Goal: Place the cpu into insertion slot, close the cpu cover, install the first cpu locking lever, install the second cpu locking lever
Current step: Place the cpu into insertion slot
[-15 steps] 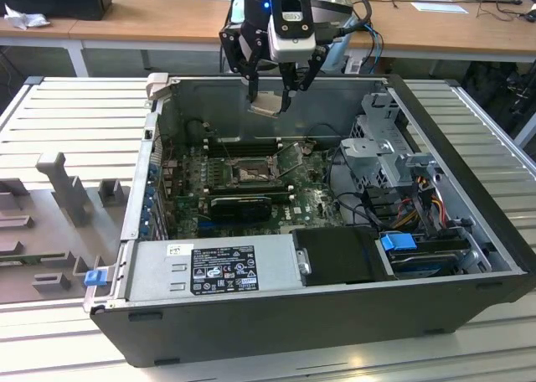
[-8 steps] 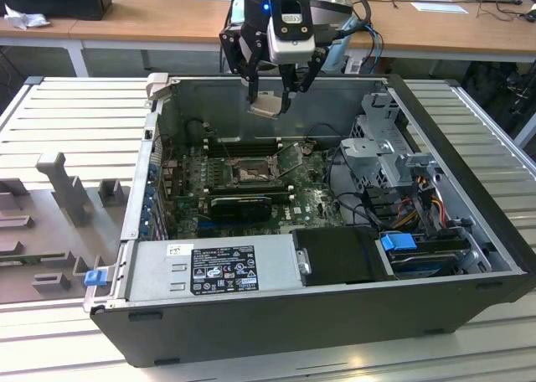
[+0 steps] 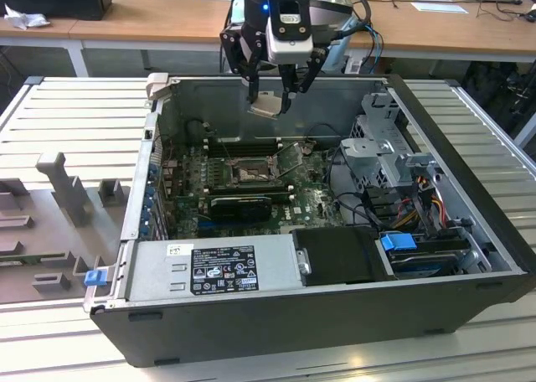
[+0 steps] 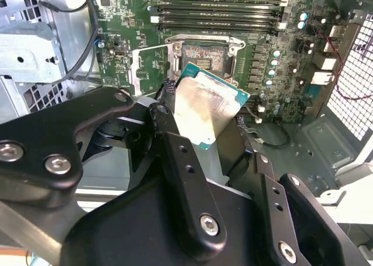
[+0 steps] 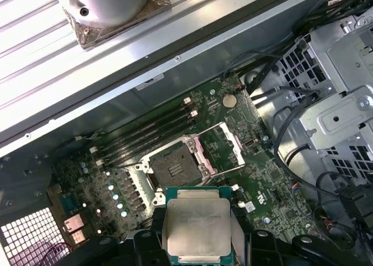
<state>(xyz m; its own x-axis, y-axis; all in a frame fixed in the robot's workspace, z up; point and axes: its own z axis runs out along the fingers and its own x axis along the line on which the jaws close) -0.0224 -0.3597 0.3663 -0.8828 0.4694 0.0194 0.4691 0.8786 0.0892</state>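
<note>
Your gripper hangs over the far side of the open dark metal computer case, which lies on the ribbed grey table. Its black fingers are clamped on the edges of the small flat square cpu with the pale silver face, and they hold it tilted in the exterior view. In both wrist views you see the chip in the air, well clear of the green circuit board. The square insertion slot with the dark centre and silvery rim lies bare below it, nearer than the long black memory slots. The thin silvery cpu cover frame stands swung open just beside the slot, on the exterior view's right.
</note>
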